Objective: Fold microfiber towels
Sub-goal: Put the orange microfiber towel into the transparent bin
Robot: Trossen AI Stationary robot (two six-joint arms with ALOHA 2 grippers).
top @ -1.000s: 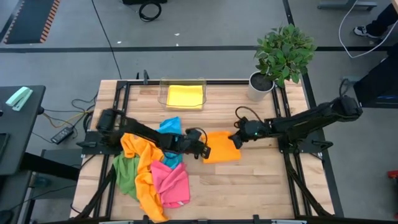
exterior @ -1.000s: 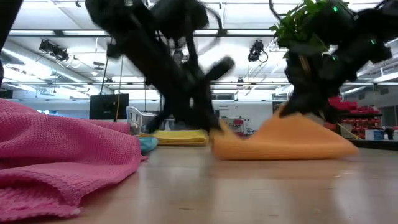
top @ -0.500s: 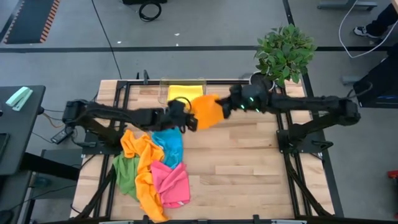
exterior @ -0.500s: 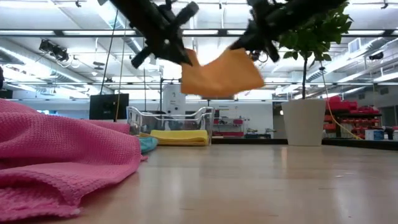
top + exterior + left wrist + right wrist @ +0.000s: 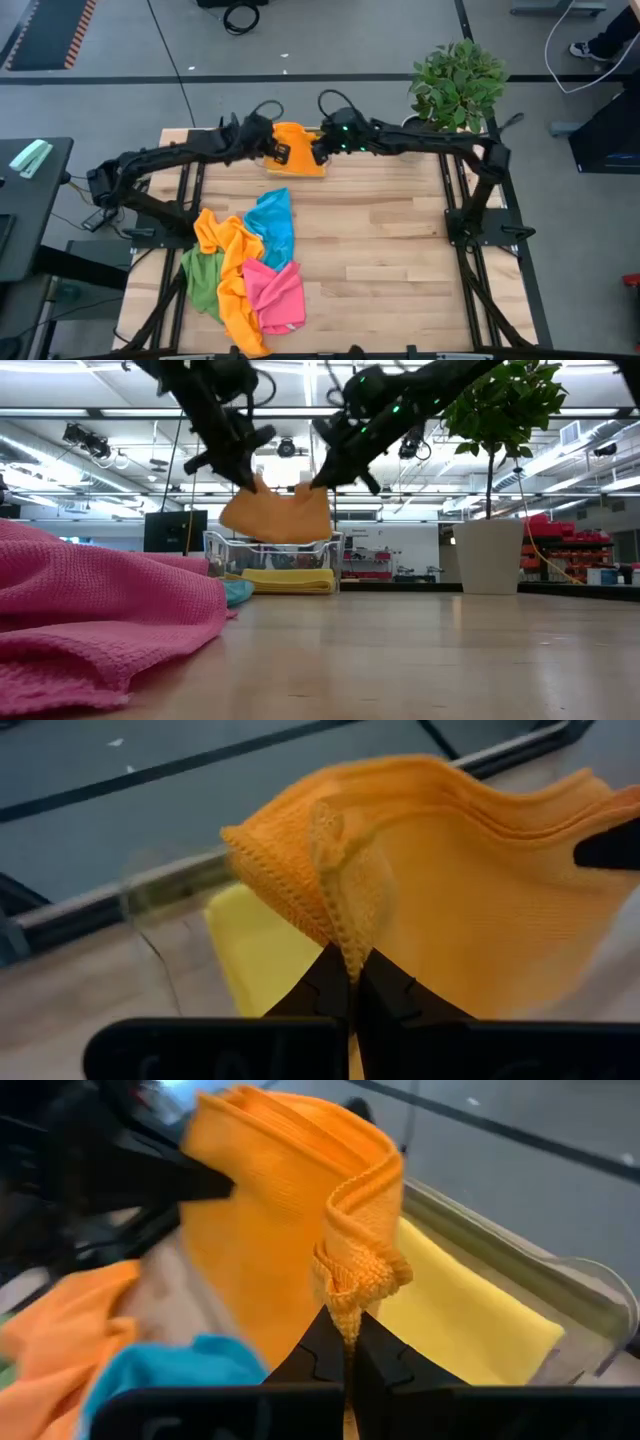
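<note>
Both grippers, left gripper [image 5: 272, 147] and right gripper [image 5: 322, 148], pinch the folded orange towel [image 5: 296, 146] above the clear tray [image 5: 222, 547], stacking step, next lower and release onto the yellow towel [image 5: 285, 580].

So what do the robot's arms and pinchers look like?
Both arms are long, thin and dark, nearly black, built from straight tubes with chunky joints. Black cables loop out near each wrist. The right arm has a small green light glowing near the right gripper. The left gripper looks the same, without a light that shows. Each gripper ends in two flat black fingers that taper to points.
</note>
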